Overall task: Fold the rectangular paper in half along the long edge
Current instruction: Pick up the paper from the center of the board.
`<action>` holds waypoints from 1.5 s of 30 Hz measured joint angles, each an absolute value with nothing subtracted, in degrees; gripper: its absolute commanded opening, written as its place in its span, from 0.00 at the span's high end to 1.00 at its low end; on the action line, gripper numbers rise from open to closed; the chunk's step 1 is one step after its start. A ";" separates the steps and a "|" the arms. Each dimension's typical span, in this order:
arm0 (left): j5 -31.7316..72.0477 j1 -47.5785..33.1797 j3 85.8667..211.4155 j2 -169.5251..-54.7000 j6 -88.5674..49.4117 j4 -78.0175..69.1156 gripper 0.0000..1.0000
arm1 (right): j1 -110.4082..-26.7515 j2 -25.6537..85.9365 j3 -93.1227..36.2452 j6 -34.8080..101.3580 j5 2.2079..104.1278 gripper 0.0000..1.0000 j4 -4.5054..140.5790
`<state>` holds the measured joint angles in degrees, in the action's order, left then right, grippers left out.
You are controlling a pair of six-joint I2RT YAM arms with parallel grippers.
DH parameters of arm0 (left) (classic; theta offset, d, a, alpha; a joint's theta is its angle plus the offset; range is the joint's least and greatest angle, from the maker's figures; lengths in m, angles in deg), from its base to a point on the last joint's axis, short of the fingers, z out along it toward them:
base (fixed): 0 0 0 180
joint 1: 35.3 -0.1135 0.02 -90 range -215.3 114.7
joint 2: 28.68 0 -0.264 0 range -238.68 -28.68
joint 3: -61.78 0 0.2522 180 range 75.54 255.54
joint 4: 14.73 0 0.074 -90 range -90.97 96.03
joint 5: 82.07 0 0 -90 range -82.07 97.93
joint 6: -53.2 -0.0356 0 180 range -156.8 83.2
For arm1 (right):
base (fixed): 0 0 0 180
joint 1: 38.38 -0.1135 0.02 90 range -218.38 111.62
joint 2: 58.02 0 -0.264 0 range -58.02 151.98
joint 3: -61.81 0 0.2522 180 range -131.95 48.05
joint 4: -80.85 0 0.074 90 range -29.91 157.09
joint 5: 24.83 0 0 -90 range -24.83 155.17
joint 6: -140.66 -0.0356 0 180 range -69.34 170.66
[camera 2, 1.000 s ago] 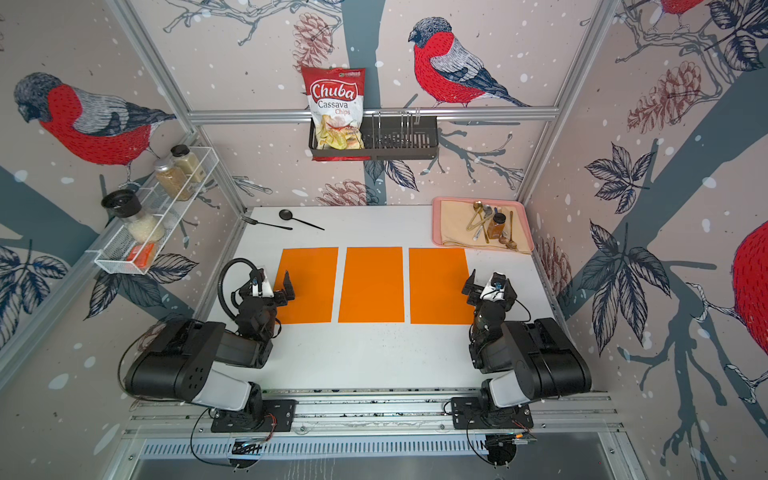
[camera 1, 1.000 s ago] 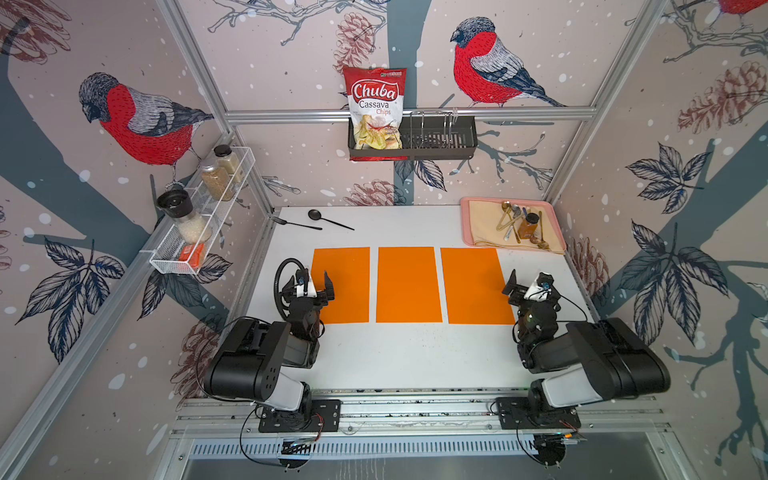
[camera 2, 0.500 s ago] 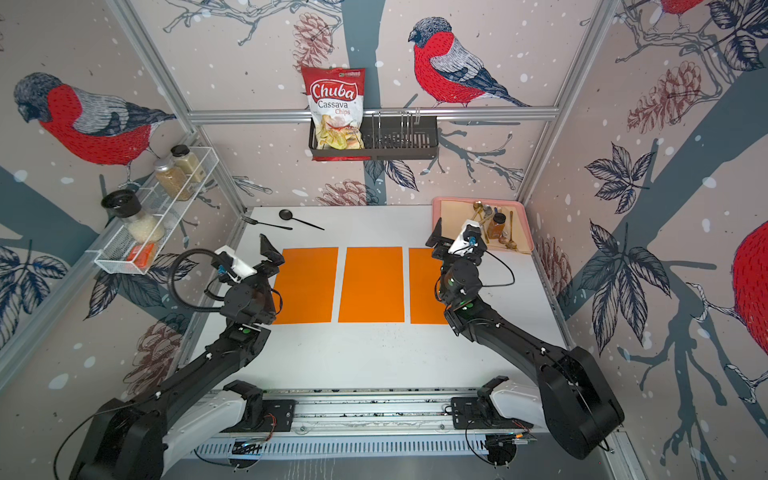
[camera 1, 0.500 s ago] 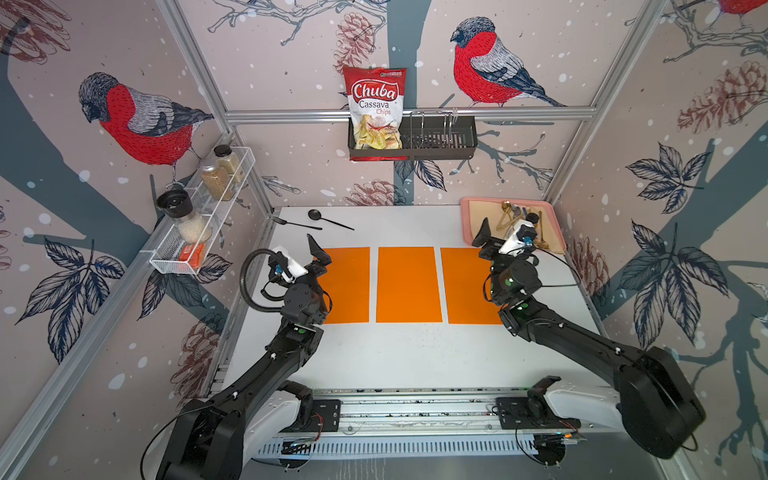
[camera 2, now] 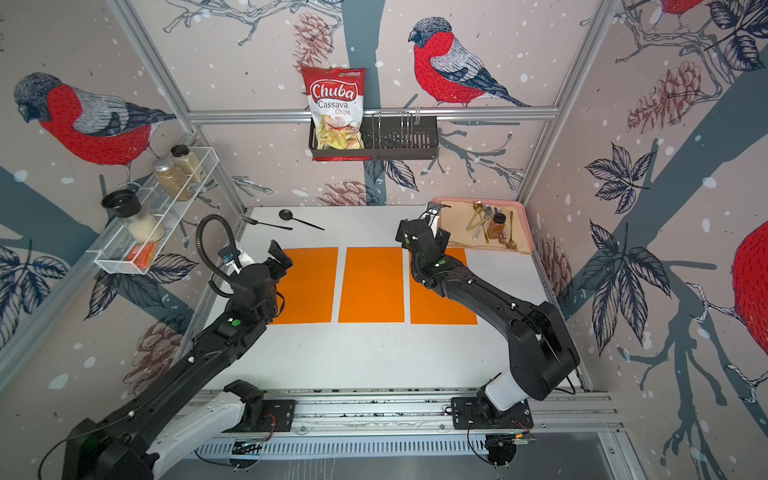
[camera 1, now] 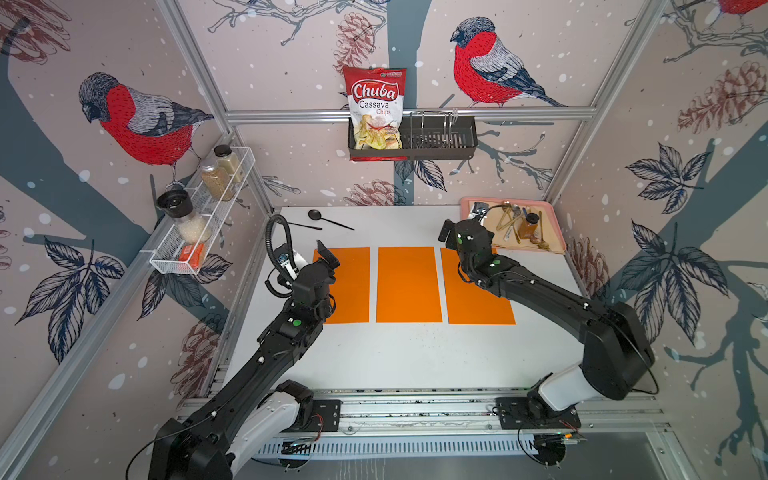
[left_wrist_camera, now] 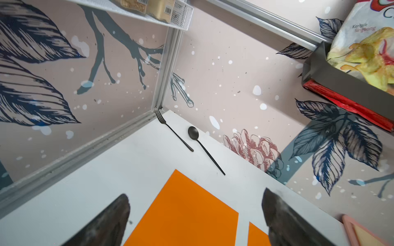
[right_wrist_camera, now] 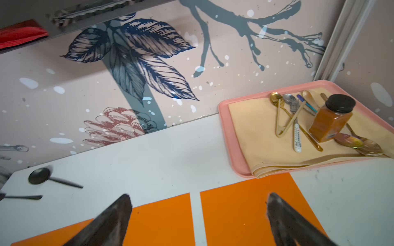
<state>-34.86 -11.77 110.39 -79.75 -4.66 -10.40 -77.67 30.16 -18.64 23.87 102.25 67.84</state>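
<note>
**Inspector:** Jaws first. The left gripper [left_wrist_camera: 196, 193] stands spread wide with nothing between its fingers. The right gripper [right_wrist_camera: 198, 195] is likewise spread and empty.

**Assessor:** Location of the work piece?

**Inspector:** Three orange sheets lie flat, side by side, mid-frame in both top views on the white table [camera 1: 415, 357]: left sheet [camera 1: 351, 291], middle sheet [camera 1: 408, 284] and right sheet [camera 1: 478, 307]. There are narrow gaps between them, and none is creased or lifted. Which one is meant for folding cannot be told.

**Assessor:** Arm positions?

**Inspector:** The left gripper hangs over the upper left corner of the left sheet. The right gripper hangs over the upper end of the right sheet, just beside the pink tray [camera 1: 467, 204] at upper right. Neither wrist view shows contact with the paper.

**Assessor:** Step in hand?

**Inspector:** In my judgement, the approach; the fold is not begun. The next move calls for a descent onto one edge of a sheet. A shallow pinch or slide would then raise the thin paper off the table. That edge must be carried over to meet its opposite while the other arm pins the sheet.
</note>
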 measured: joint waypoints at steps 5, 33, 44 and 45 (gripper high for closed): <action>-28.52 -11.49 116.59 -78.75 -3.83 0.62 0.01 | -78.23 30.22 -21.01 17.23 106.27 0.00 52.26; -38.13 -10.79 128.81 -81.72 -12.00 31.15 0.02 | -86.93 17.46 -10.40 32.46 101.13 0.00 65.26; -25.89 -11.44 125.58 -78.42 -18.69 25.23 0.02 | -88.81 25.28 -15.39 26.06 101.11 0.00 64.04; -23.51 -12.10 125.36 -79.07 -19.24 25.12 0.02 | -88.94 26.40 -15.91 24.46 101.02 0.00 63.45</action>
